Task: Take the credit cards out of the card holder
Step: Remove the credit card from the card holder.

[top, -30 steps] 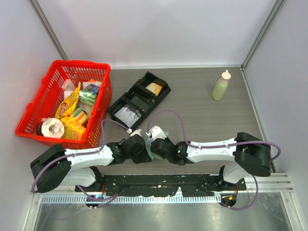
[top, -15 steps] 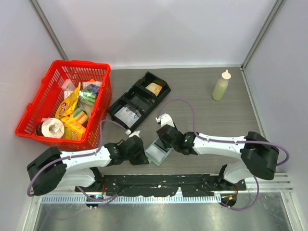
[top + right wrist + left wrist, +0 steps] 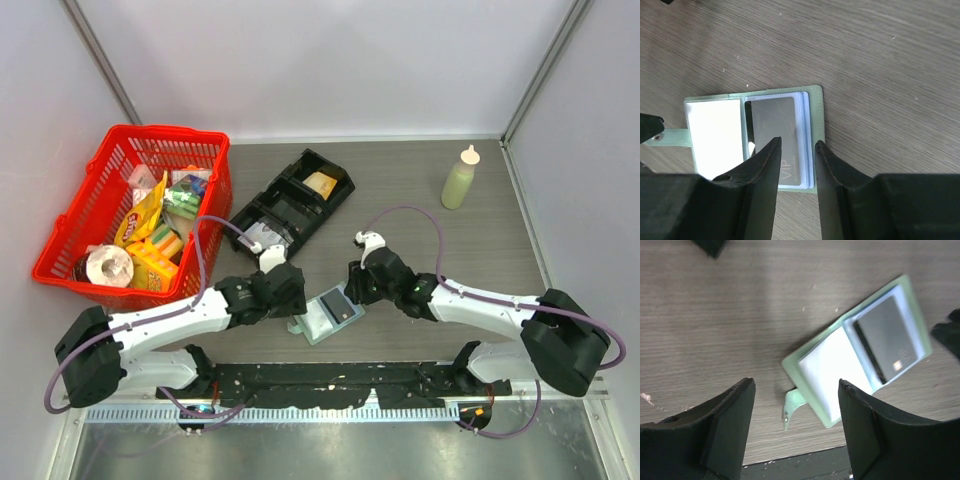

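Green card holder (image 3: 330, 313) open between left fingers (image 3: 730, 432) and right fingers (image 3: 762, 172), apparently untouched.

Pale green card holder (image 3: 316, 322) is lying open and flat, inner faces up. Dark grey VIP credit card (image 3: 776, 117) is sitting in one half; other half is showing white.

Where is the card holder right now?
Top view: the card holder lies open on the table, centre front, between the left gripper and right gripper, nearer than the black tray.
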